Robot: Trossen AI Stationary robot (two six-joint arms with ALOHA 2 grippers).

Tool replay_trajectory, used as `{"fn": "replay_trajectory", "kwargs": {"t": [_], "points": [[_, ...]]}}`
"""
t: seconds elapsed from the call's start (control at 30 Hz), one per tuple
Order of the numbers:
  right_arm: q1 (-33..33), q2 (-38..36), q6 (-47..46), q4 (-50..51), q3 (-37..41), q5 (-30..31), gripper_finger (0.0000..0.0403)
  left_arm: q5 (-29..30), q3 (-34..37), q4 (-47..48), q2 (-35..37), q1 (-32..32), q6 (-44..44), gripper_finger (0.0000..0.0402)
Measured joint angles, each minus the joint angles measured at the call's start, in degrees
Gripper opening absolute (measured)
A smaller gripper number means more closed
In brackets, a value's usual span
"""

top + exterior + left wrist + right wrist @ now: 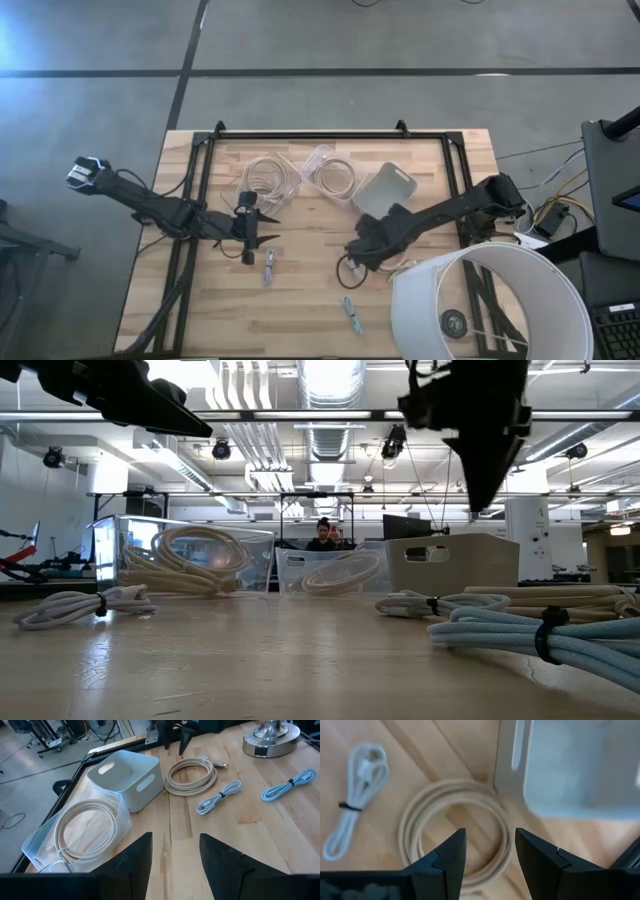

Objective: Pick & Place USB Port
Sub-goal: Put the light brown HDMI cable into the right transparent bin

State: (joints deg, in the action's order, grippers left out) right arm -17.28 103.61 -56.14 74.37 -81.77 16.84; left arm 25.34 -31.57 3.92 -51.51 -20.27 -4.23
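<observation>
lamp (490, 305) at table's near right corner | monitor (405, 526) across the room | person (322, 536) seated far back

The wooden table (310, 310) carries 2 clear bins (268, 178), a grey bin (385, 188), cable bundles (270, 268) and a lamp (490, 305).

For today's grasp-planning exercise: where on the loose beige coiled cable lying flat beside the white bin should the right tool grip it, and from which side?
Grip the beige coiled cable across one arc of its loop, coming straight down from above. It lies flat on the table, so its side offers little to pinch. The right tool, open, already hangs over the arc next to the white bin.
</observation>
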Motion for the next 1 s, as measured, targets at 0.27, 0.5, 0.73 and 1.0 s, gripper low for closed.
{"fn": "replay_trajectory", "kwargs": {"t": [0.27, 0.5, 0.73, 1.0], "points": [[0.0, -0.2, -7.5, 0.0, 7.1, -9.0, 0.0167, 0.0, 0.0, 0.0, 0.0, 0.0, 0.0, 0.0168], [0.0, -2.2, -11.3, -0.4, 11.7, -11.6, 0.0164, 0.0, 0.0, 0.0, 0.0, 0.0, 0.0, 0.0168], [0.1, -8.5, -15.3, -8.6, 19.7, -12.4, 0.0157, 0.0, 0.0, 0.0, 0.0, 0.0, 0.0, 0.0168], [0.7, -14.9, -19.2, -20.4, 31.7, -12.4, 0.0143, 0.0, 0.0, -0.1, 0.0, 0.0, 0.0, 0.0168]]}}
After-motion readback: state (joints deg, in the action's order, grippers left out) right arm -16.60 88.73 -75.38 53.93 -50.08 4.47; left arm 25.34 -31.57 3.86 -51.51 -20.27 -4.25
